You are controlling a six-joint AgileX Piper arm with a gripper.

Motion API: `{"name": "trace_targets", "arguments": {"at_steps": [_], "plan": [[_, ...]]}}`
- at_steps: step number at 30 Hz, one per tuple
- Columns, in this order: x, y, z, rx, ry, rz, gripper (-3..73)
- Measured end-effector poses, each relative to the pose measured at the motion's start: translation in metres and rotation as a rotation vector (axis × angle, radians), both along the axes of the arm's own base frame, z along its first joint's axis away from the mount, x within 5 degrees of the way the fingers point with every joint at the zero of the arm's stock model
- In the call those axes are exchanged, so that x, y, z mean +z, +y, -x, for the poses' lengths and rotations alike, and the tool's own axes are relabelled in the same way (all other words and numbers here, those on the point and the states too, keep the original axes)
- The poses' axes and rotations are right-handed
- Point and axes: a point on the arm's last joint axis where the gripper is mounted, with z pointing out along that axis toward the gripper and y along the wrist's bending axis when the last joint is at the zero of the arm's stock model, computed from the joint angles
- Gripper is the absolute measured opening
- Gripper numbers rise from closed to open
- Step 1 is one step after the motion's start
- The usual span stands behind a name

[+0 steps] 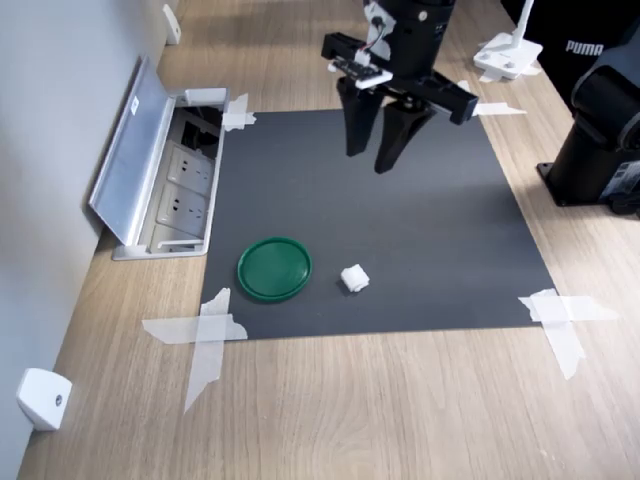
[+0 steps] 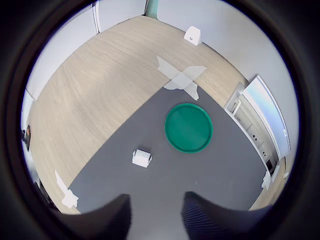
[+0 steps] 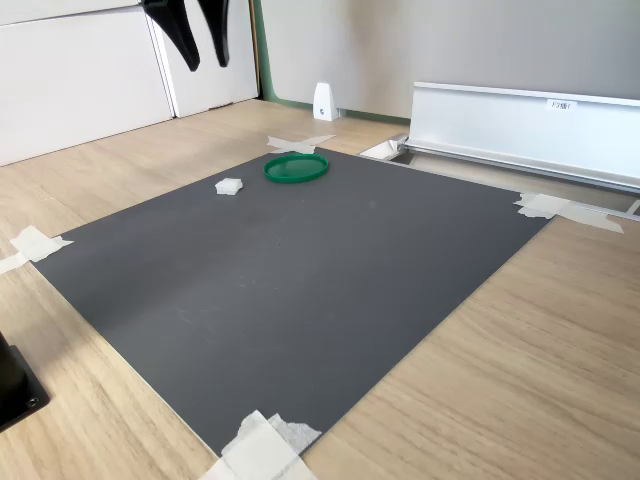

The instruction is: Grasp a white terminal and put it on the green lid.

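Observation:
The white terminal (image 1: 354, 279) (image 2: 141, 158) (image 3: 229, 186) lies on the dark mat, apart from the green lid (image 1: 274, 268) (image 2: 188, 127) (image 3: 296, 167), which lies flat to its left in the first exterior view. My gripper (image 1: 375, 158) (image 3: 206, 62) hangs open well above the mat, farther from the front edge than both objects, with nothing between its fingers. In the wrist view the two dark fingertips (image 2: 117, 212) show with a clear gap between them.
The dark mat (image 1: 400, 230) is taped at its corners to a wooden table. An open power-socket box (image 1: 165, 180) sits at the first exterior view's left. A white wedge piece (image 1: 42, 398) lies near the front left corner. Black equipment (image 1: 600, 130) stands at the right.

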Motion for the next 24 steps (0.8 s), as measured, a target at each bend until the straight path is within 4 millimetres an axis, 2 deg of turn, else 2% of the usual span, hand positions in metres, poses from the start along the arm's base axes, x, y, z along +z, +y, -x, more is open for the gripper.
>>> {"name": "trace_targets", "arguments": {"at_steps": [1,4,7,14,24], "plan": [[-0.001,0.000,-0.001,0.000,0.001,0.000,53.3],[-0.001,0.001,0.000,-0.026,0.018,-0.018,63.2],[-0.003,0.005,0.001,-0.078,0.051,-0.043,67.2],[-0.008,0.021,0.005,-0.103,0.059,0.001,68.2],[-0.031,0.031,-0.015,-0.200,0.075,-0.030,68.2]]}}
